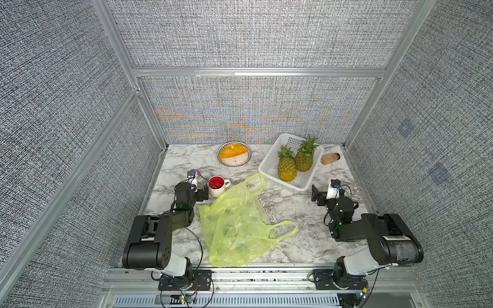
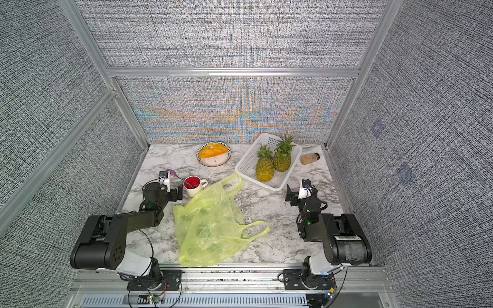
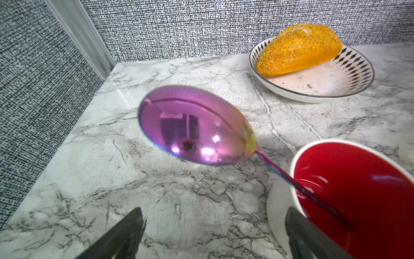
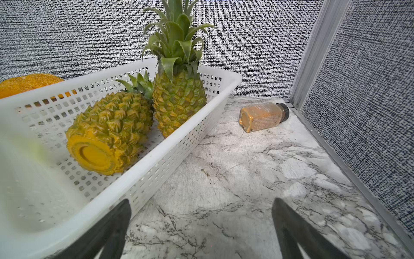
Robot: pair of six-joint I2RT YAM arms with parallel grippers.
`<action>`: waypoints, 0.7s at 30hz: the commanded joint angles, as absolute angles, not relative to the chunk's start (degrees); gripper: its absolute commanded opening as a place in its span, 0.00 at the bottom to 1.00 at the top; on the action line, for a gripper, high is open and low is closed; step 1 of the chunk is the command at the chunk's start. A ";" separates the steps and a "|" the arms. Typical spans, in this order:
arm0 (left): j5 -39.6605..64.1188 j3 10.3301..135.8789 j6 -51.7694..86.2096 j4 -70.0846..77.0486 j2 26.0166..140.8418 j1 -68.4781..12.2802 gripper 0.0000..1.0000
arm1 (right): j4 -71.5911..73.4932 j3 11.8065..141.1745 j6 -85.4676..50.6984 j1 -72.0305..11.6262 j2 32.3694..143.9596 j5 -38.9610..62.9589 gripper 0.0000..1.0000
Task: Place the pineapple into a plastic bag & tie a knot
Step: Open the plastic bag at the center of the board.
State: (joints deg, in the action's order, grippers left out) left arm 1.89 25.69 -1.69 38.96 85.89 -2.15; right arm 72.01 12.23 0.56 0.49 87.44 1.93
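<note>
While it lies flat, the plastic bag [image 1: 234, 224] looks crinkly, yellow-green.

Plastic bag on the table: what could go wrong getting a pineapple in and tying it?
The plastic bag lies flat and crumpled, its mouth collapsed, so a pineapple may just shove it along.
The lying pineapple rests beside the upright pineapple in the white basket; lifting one may topple the other.
The mug with a spoon sits right beside the bag and could be knocked.
</note>
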 commanded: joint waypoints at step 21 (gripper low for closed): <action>1.26 24.59 -0.92 33.15 75.89 -2.28 1.00 | 69.80 8.77 -1.78 0.01 76.48 -4.85 0.98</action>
